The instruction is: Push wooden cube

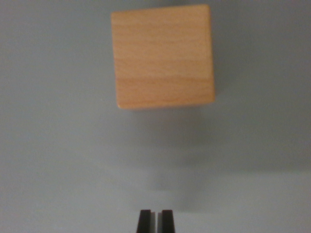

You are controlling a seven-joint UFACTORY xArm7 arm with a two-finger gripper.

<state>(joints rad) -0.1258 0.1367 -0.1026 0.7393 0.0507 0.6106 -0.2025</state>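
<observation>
Gripper (155, 219): only the two dark fingertips show, poking up from the bottom edge of the wrist view, roughly at its middle.
Jaws: drawn nearly together, with just a thin pale sliver between them; nothing sits in that sliver, so the tool has hold of nothing.
Fingertips (144, 221): black, square-ended, side by side and level with one another.
Wooden cube (163, 56): straight ahead of the fingertips, in the upper part of the wrist view, well apart from them and not touching.
Cube's offset: its middle lies a touch toward the wrist view's right of the line through the jaws, though the block still spans that line.
Cube's look: light tan wood with faint grain running across it; one broad face is turned to the camera, and its corners look slightly rounded.
Cube's posture: resting flat on the surface, its edges close to square with the frame, turned only very slightly.
Surface (58, 160): plain pale grey, filling everything around the tool and the block.
Shadow (194, 141): a soft darker band lies on the grey between the fingertips and the block, nearer the block.
Focus: the whole view is somewhat soft, so finer marks on the wood cannot be made out.
</observation>
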